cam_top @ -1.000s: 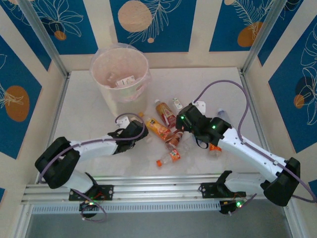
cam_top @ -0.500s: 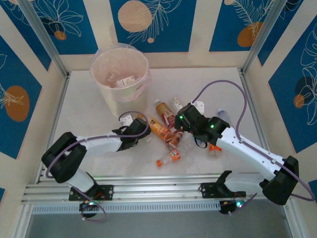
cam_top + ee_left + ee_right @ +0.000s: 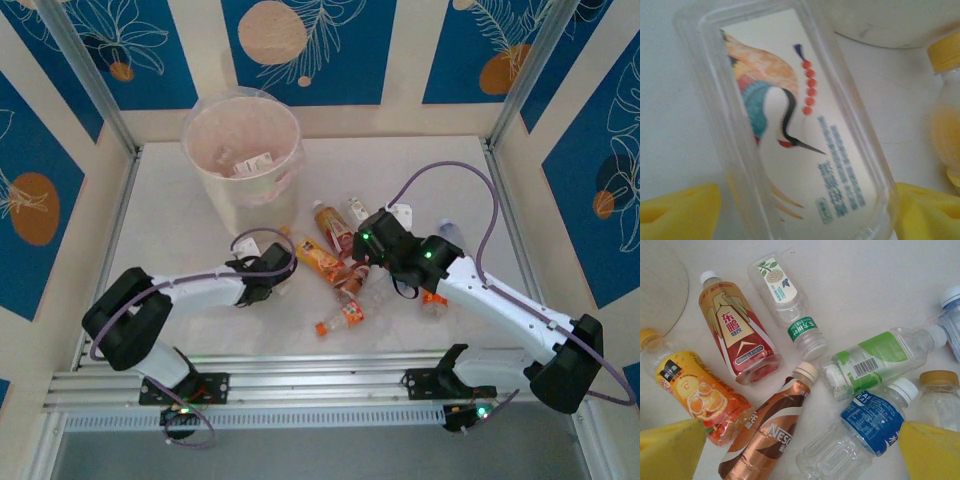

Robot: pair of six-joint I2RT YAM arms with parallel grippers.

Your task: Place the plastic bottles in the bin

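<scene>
A flat clear bottle (image 3: 800, 125) with a white crane-picture label lies lengthwise between the yellow fingers of my left gripper (image 3: 805, 215). The jaws are open, one finger on each side and close against its walls. In the top view the left gripper (image 3: 283, 266) is low on the table, below the bin (image 3: 235, 195), a cream bucket with a pink liner. My right gripper (image 3: 800, 455) hangs open above a cluster of lying bottles: brown Nescafe (image 3: 772, 435), blue-label (image 3: 872, 422), green-label (image 3: 875, 362), red-label (image 3: 737, 332) and orange-label (image 3: 695, 395). In the top view the right gripper (image 3: 363, 247) is over that pile.
A bottle (image 3: 250, 163) lies inside the bin. An orange-capped bottle (image 3: 340, 318) lies alone toward the near edge. A yellow-capped bottle (image 3: 945, 55) is just right of the left gripper, with the bin's base (image 3: 890, 20) beyond. Metal rails and walls frame the table.
The left arm has shifted only slightly and is still moving. Its fingers have begun to narrow around the flat bottle. The right arm has barely moved.
</scene>
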